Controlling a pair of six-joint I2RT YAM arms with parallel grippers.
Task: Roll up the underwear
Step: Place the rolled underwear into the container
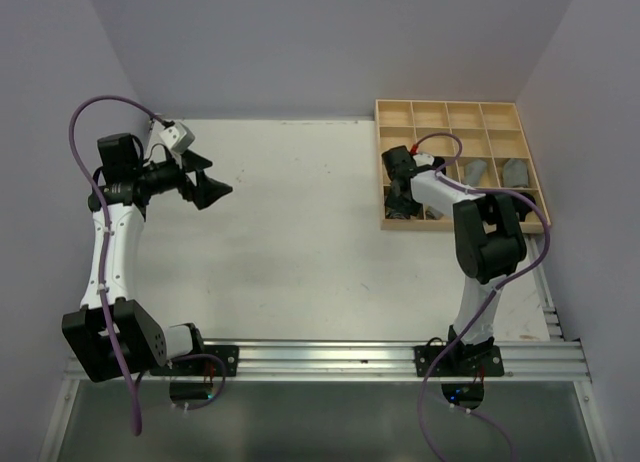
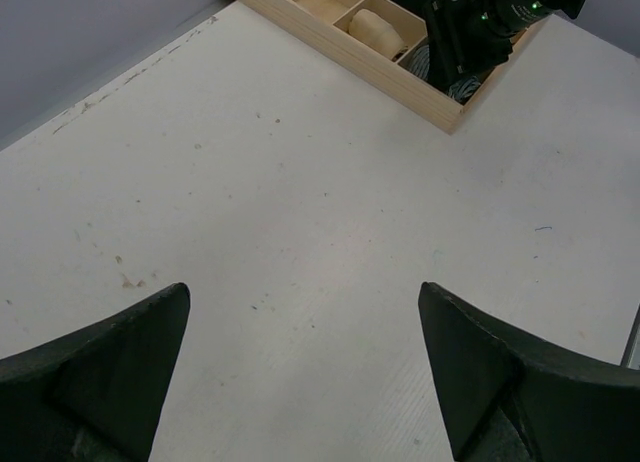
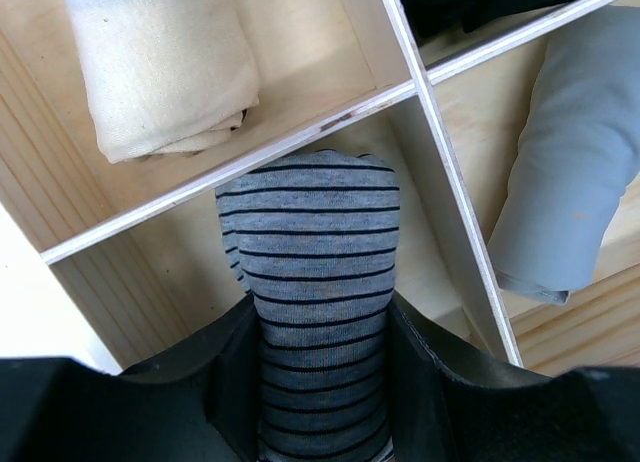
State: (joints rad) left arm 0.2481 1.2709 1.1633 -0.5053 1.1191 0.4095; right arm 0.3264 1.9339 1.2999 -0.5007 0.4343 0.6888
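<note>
Now, right pincer (image 3: 320, 367): pinching the striped grey underwear (image 3: 310, 232), rolled, inside a corner compartment of the tray (image 3: 440, 152).
Neighbouring compartments: beige roll (image 3: 160, 62); light grey roll (image 3: 565, 152).
Left pincer (image 2: 305, 307): spread wide above the tabletop (image 2: 300, 182), well apart from the tray.

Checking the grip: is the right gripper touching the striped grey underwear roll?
Touching. The right wrist view shows the right gripper clamping the striped grey underwear roll on both sides.

Left arm raised at far left, left gripper (image 1: 218, 177) spread wide, pointing right. Right arm extended far right, right gripper (image 3: 320, 327) tilted downward, fingers clamping striped underwear (image 3: 310, 222).
</note>
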